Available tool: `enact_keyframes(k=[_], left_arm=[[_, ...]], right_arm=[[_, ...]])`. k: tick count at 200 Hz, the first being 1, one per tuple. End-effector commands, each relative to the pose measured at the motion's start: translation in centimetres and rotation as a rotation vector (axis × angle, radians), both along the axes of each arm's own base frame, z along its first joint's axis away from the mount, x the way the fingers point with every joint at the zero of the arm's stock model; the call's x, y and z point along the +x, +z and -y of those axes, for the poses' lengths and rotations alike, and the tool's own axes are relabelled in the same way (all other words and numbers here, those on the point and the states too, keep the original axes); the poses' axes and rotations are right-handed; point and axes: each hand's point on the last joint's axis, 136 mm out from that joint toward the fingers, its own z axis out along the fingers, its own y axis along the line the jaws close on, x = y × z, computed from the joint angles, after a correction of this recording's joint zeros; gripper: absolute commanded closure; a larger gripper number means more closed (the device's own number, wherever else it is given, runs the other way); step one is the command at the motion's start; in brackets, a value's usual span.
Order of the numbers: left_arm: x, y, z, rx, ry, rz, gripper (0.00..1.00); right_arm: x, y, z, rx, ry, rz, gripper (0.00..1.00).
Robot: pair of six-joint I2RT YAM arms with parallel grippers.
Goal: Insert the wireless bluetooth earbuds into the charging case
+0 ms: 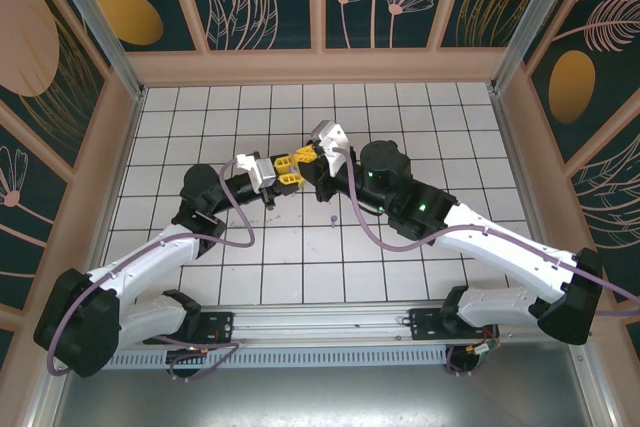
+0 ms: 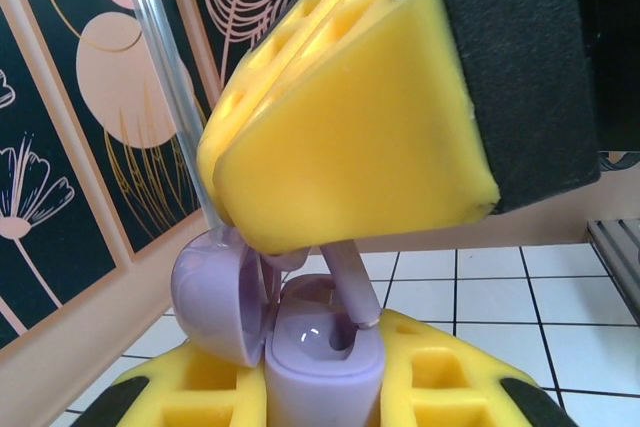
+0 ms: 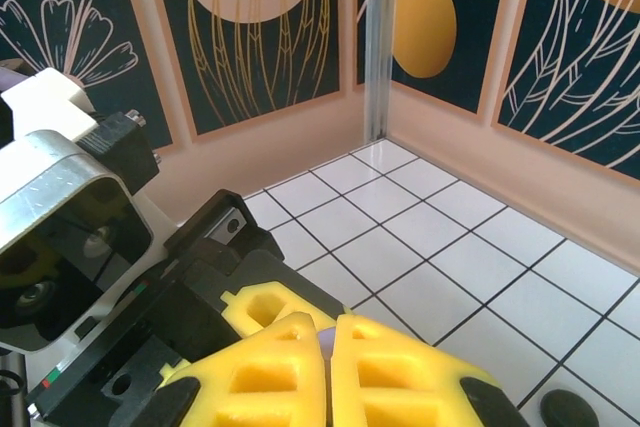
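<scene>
Left tool (image 1: 284, 170): clamps purple charging case (image 2: 320, 357), cut off at 6 o'clock.
Right tool (image 3: 328, 347): pinches purple earbud (image 2: 345, 282), partly hidden.

Fixed camera, above and behind the arm bases, looks down over the whole tiled table (image 1: 400, 277). Left wrist camera peers close over its yellow fingers (image 2: 440, 372); right wrist camera, over its own fingers (image 3: 270, 377), seemingly faces it mid-table.

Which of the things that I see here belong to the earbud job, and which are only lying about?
Job:
- purple case, lid open, held in the left gripper
- purple bud, pinched by the right gripper, its end at the case's well

Lying about:
- dark disc on the tiles
</scene>
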Motion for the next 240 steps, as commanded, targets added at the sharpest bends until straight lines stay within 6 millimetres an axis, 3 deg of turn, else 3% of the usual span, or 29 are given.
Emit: enact_keyframes(k=[1,129,240], left_arm=[[-1.5,2.7,0.1,-0.042,-0.056,0.085,1.0],[-2.4,3.1,0.6,-0.043,-0.096,0.096,1.0],[-2.7,4.4,0.7,-0.078,-0.094,0.119,1.0]], right_arm=[[1.3,-0.2,0.8,0.008,-0.062,0.015,0.94],[2.6,-0.5,1.4,0.016,-0.131,0.039,0.93],[0.9,-3.1,0.7,-0.06,-0.064,0.038,0.94]])
